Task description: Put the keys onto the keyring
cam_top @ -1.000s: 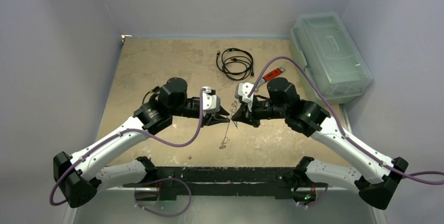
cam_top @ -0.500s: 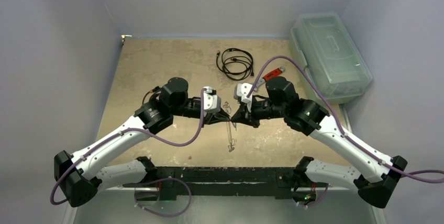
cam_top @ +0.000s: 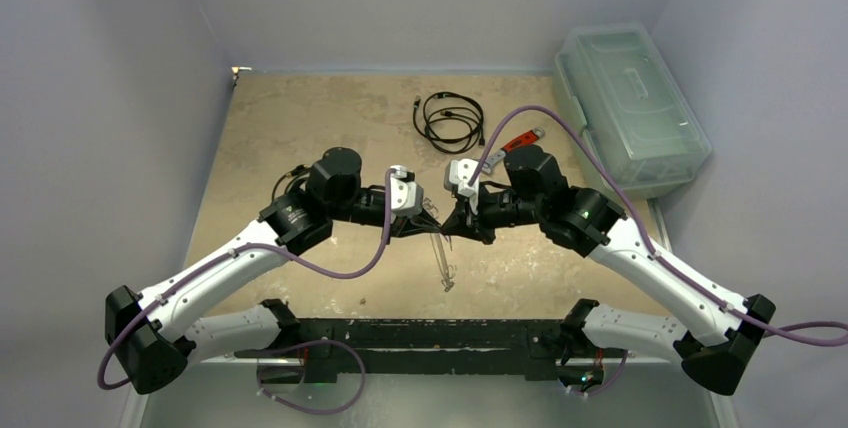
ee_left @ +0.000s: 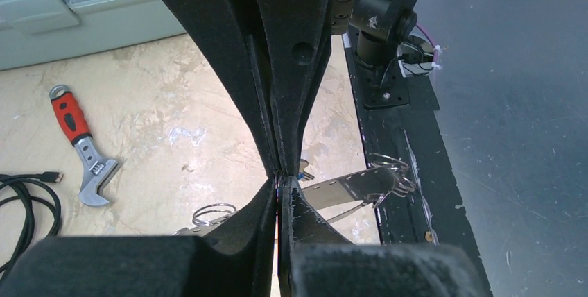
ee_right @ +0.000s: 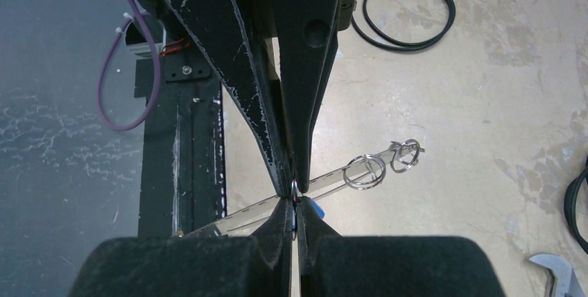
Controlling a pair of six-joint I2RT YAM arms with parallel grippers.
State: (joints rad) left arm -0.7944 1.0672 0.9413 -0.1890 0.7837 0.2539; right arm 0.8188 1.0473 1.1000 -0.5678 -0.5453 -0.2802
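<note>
My left gripper [cam_top: 432, 220] and right gripper [cam_top: 447, 220] meet tip to tip above the table's middle. In the right wrist view the thin silvery keyring [ee_right: 294, 187] shows edge-on between the left gripper's tips, and the right gripper [ee_right: 294, 205] is shut on the blue-headed key [ee_right: 316, 208] pressed against it. A long flat perforated metal strip [cam_top: 443, 258] hangs below them, with small wire rings [ee_right: 365, 171] at its end. The left wrist view shows my left gripper [ee_left: 280, 182] shut, the strip [ee_left: 347, 186] and a speck of blue [ee_left: 303, 171]. I cannot make out the plain silver key.
A red-handled wrench [cam_top: 522, 140] and a coiled black cable [cam_top: 450, 118] lie on the far side of the table. A clear lidded bin [cam_top: 628, 103] stands at the right edge. The black base rail [cam_top: 430, 333] runs along the near edge.
The left gripper has closed the small gap between its tips. The hanging strip has swung from lower left to lower right.
</note>
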